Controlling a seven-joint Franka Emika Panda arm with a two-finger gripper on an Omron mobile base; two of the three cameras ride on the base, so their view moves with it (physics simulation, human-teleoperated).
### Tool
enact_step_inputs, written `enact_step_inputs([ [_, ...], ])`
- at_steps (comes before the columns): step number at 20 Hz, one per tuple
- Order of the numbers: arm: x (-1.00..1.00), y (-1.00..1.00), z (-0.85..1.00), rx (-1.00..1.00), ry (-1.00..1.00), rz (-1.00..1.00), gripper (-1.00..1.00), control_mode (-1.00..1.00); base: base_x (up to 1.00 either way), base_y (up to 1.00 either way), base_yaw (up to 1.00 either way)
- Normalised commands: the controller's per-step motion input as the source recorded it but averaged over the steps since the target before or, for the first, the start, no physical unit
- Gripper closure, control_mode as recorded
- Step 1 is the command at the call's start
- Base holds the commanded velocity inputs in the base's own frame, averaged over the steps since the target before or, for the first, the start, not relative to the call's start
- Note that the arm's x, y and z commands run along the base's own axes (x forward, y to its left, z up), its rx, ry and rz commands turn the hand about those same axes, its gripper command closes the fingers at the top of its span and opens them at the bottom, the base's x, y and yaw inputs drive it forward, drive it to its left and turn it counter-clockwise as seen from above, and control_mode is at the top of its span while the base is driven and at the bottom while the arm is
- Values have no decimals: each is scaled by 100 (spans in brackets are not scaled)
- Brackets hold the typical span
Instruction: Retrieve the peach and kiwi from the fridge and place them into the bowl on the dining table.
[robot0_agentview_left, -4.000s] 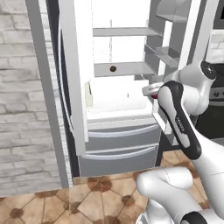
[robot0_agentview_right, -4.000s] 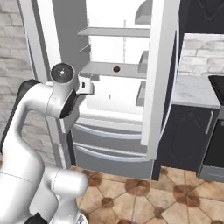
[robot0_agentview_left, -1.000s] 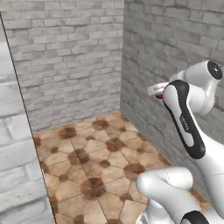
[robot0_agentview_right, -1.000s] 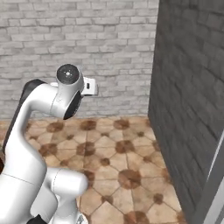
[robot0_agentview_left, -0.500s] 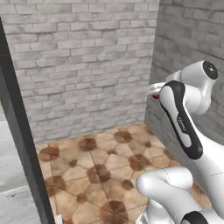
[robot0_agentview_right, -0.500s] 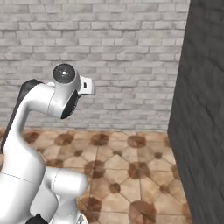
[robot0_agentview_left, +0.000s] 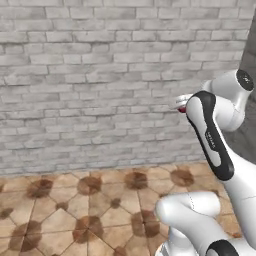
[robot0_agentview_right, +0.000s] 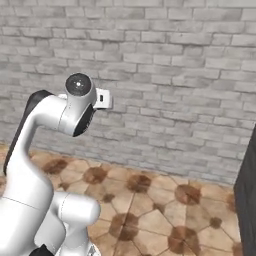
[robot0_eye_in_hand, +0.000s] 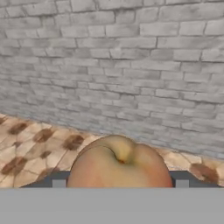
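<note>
Risk: round reddish-orange peach (robot0_eye_in_hand: 120, 162) is pinched in the two-finger pincer (robot0_agentview_left: 181, 105) at chest height; base jolts could shake it loose onto the brown tiled floor (robot0_eye_in_hand: 35, 144) below.

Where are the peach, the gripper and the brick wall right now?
peach (robot0_eye_in_hand: 119, 166): hand view, middle of its orange skin.
gripper (robot0_agentview_left: 181, 103): left base view, by the fingers at the arm's end.
brick wall (robot0_agentview_right: 170, 75): right base view, bare grey bricks.
</note>
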Motion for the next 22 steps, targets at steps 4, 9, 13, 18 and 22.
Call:
enact_step_inputs([
  [4,0,0,0,0,0,0,100,100,51,0,65],
  [9,0,0,0,0,0,0,100,100,57,0,67],
  [13,0,0,0,0,0,0,100,100,75,0,65],
  [18,0,0,0,0,0,0,100,100,81,0,61],
  [22,0,0,0,0,0,0,100,100,80,0,59],
])
